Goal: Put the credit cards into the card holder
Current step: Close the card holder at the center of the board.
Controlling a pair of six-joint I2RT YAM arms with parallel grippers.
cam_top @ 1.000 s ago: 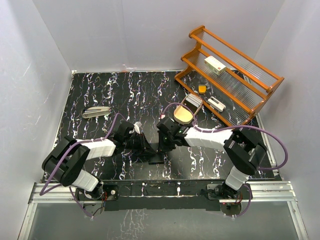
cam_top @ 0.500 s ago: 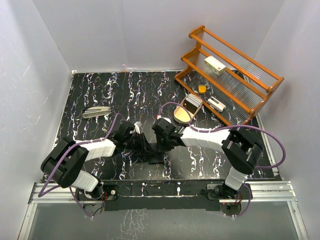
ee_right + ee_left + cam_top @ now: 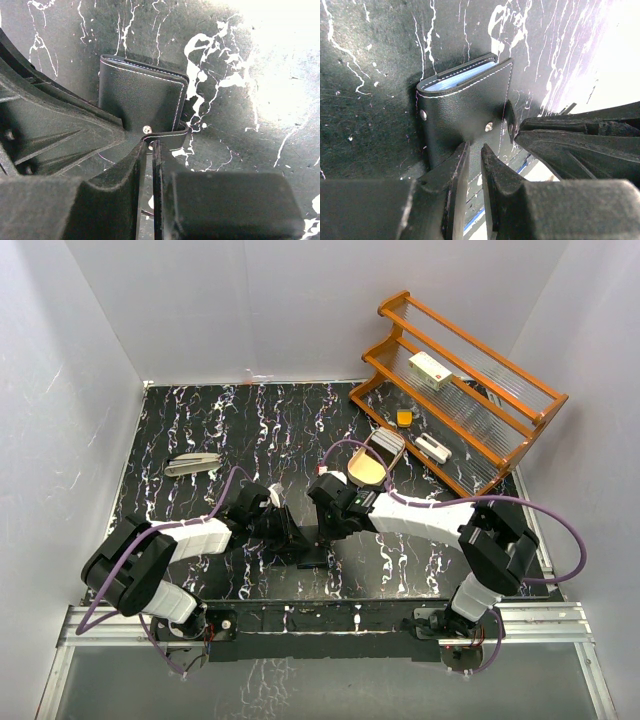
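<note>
The black card holder [image 3: 312,557] sits near the table's front middle, between both grippers. In the left wrist view the card holder [image 3: 462,107] is folded, with a pale blue-grey edge [image 3: 457,80] showing inside the fold. I cannot tell whether that edge is a card or the lining. No loose credit cards show. My left gripper [image 3: 475,155] has its jaws close together at the holder's near edge. In the right wrist view my right gripper [image 3: 151,147] is slightly open at the holder's snap strap [image 3: 172,136], beside the holder's body [image 3: 137,97].
A wooden two-tier rack [image 3: 470,390] stands at the back right, holding a white box with a red mark [image 3: 430,370]. A cream oval-ended tray [image 3: 372,462] lies in front of the rack. A pale folded object [image 3: 192,464] lies at the left.
The right arm shifted a little left and then back, and its elbow swung outward. Both grippers stay at the card holder. The left arm has barely moved.
</note>
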